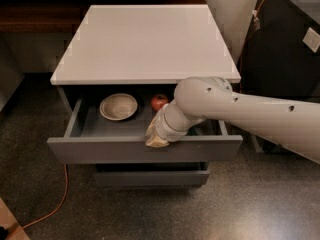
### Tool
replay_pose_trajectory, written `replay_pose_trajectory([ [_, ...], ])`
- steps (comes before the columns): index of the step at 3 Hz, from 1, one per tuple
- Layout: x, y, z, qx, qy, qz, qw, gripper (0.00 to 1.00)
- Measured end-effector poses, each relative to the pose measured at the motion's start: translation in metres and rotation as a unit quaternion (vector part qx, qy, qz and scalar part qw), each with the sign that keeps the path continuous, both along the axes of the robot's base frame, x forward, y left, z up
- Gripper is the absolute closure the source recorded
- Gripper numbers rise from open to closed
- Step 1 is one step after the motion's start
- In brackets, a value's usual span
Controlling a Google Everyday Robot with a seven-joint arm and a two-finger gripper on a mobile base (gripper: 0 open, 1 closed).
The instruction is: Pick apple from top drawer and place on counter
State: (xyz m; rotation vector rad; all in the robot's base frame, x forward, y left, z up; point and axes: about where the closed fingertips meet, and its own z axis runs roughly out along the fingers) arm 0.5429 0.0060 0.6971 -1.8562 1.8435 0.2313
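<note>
The top drawer (100, 149) of the grey cabinet stands pulled open, dark grey inside. A small red apple (159, 101) lies at the back of the drawer, right of its middle and just under the overhang of the white counter (145, 39). My gripper (156, 135) hangs at the drawer's front edge, in front of the apple and apart from it, at the end of the pale arm (240, 111) that reaches in from the right. The arm hides the drawer's right part.
A beige bowl (118, 106) sits in the drawer left of the apple. A shallower grey drawer (150, 176) lies below. An orange cable (55, 204) runs over the speckled floor at the left. Dark equipment (285, 44) stands at the right.
</note>
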Motion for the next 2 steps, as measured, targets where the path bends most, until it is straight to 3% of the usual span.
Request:
replay_pose_trajectory([
  [1,0.000,0.000,0.000,0.000,0.000,0.000,1.0000,1.00],
  [2,-0.031,0.004,0.008,0.015,0.005,-0.019,0.9997,1.00],
])
